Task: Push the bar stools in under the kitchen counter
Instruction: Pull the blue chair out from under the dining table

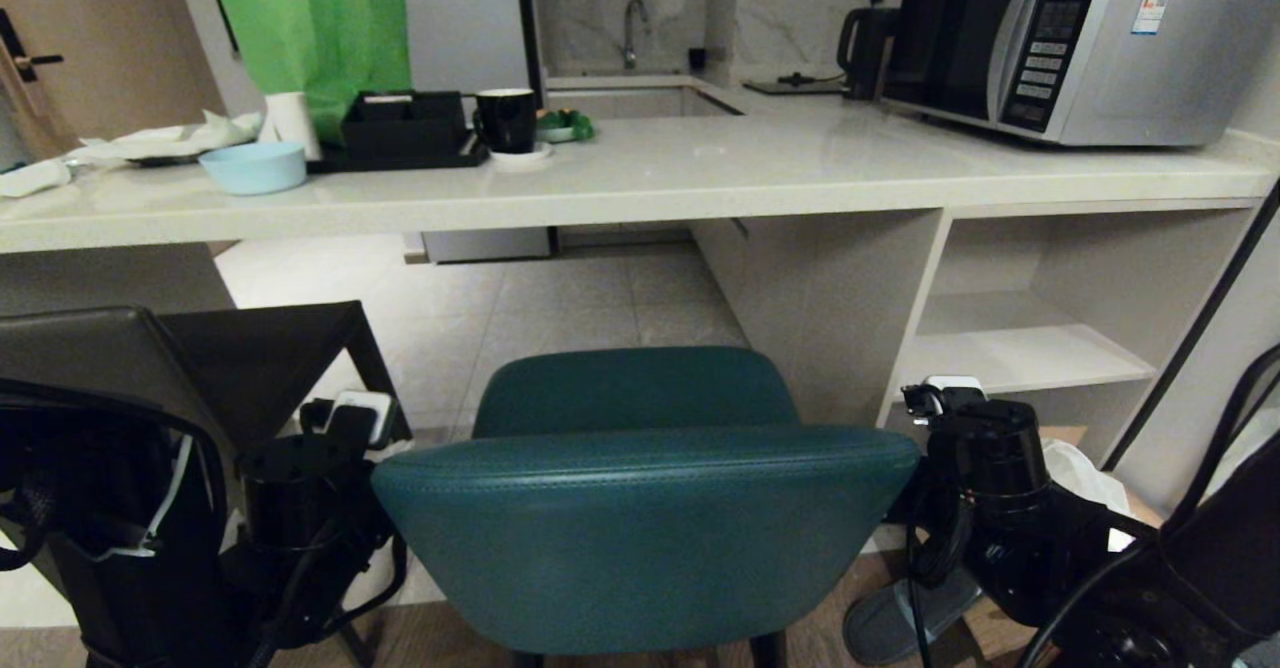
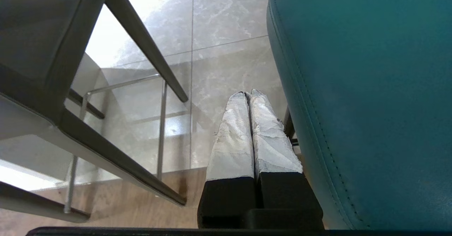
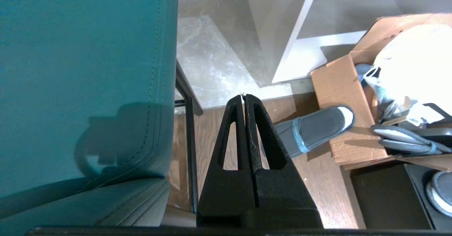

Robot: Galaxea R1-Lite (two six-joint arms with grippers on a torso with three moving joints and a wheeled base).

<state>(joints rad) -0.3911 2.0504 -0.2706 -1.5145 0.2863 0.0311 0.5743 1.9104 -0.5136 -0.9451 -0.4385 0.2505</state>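
Note:
The teal bar stool (image 1: 640,528) stands right in front of me, its curved back near and its seat (image 1: 630,388) short of the kitchen counter (image 1: 700,183). The dark grey bar stool (image 1: 200,348) stands to its left, also out from the counter. My left gripper (image 2: 249,94) is shut and empty, pointing forward and slightly down between the grey stool (image 2: 35,34) and the teal back's left edge (image 2: 370,105). My right gripper (image 3: 243,96) is shut and empty, just off the teal back's right edge (image 3: 81,70). Neither gripper's fingers touch the stool.
Open white shelving (image 1: 1010,348) stands under the counter at the right. A cardboard box (image 3: 339,98) with a white bag (image 3: 413,73) and a grey slipper (image 3: 314,128) lie on the floor beside my right arm (image 1: 990,468). A microwave (image 1: 1080,38), mug (image 1: 505,118) and bowl (image 1: 252,166) sit on the worktop.

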